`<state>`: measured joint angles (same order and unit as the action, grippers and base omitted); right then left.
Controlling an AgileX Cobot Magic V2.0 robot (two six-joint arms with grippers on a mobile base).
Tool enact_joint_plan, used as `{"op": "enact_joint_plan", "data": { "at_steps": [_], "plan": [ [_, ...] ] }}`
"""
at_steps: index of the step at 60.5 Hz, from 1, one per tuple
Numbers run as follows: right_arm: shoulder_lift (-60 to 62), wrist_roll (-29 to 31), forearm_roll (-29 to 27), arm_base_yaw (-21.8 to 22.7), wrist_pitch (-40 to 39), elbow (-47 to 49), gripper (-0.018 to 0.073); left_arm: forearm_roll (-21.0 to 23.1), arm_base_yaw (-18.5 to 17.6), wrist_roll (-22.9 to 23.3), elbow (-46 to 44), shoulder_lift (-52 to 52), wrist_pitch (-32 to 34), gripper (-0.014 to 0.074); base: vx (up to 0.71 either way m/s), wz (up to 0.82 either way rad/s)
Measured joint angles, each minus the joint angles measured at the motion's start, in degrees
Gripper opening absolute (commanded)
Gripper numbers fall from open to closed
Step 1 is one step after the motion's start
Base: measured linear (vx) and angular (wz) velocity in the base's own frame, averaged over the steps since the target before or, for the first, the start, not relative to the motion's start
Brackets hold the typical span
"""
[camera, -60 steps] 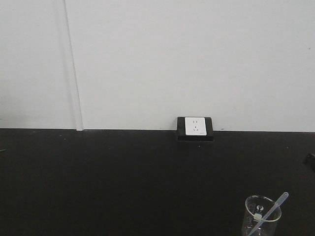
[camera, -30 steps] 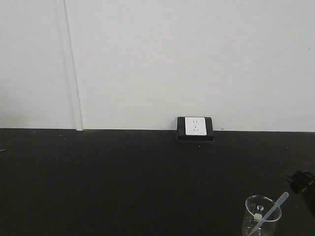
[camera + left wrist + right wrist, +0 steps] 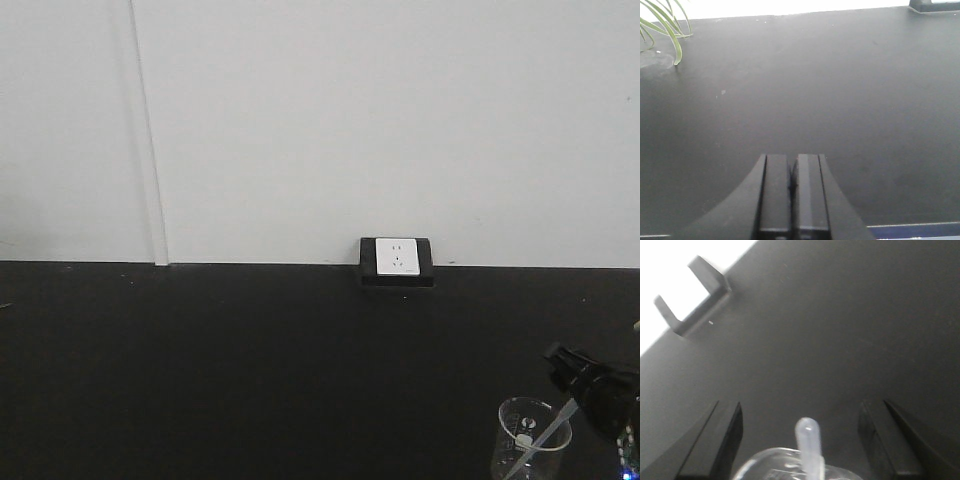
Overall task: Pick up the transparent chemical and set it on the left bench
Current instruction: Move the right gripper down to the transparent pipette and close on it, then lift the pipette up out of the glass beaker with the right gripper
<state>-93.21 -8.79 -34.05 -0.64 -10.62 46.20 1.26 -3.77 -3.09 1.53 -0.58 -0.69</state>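
Observation:
The transparent chemical is a clear glass beaker (image 3: pixel 533 442) with a plastic pipette (image 3: pixel 558 417) leaning in it, standing on a black benchtop (image 3: pixel 250 370) at the front right. My right gripper (image 3: pixel 565 365) reaches in from the right, just above and to the right of the beaker. In the right wrist view it (image 3: pixel 800 410) is open, with the beaker rim (image 3: pixel 769 461) and the pipette bulb (image 3: pixel 808 437) between its fingers, touching neither. My left gripper (image 3: pixel 791 157) is shut and empty over bare benchtop. The left bench is out of view.
A black-and-white wall socket (image 3: pixel 397 260) sits where the benchtop meets the white wall (image 3: pixel 350 120); its housing (image 3: pixel 695 295) shows at the upper left of the right wrist view. Green plant leaves (image 3: pixel 665 25) hang over the benchtop's far left.
My right gripper has come in from the right edge and moved left and down toward the beaker. The beaker and pipette have stayed put.

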Motion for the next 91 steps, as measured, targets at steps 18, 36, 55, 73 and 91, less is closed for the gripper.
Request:
{"op": "enact_joint_plan", "data": {
  "at_steps": [18, 36, 55, 73, 91],
  "plan": [
    [-1.73, 0.16, 0.00, 0.00, -0.25, 0.01, 0.0221, 0.00, 0.00, 0.00, 0.00, 0.00, 0.00, -0.0004, 0.00, 0.00],
    [-1.73, 0.92, 0.49, 0.00, -0.38, 0.12, -0.0008, 0.00, 0.00, 0.00, 0.00, 0.00, 0.00, -0.0004, 0.00, 0.00],
    [2.63, 1.04, 10.64, 0.00, -3.04, 0.12, -0.0004, 0.00, 0.00, 0.00, 0.00, 0.00, 0.00, -0.0004, 0.00, 0.00],
    [16.67, 1.09, 37.42, 0.00, -3.33, 0.12, -0.0004, 0.00, 0.00, 0.00, 0.00, 0.00, 0.00, -0.0004, 0.00, 0.00],
    [33.71, 0.79, 49.28, 0.00, 1.50, -5.63, -0.0004, 0.00, 0.00, 0.00, 0.00, 0.00, 0.00, -0.0004, 0.00, 0.00]
  ]
}}
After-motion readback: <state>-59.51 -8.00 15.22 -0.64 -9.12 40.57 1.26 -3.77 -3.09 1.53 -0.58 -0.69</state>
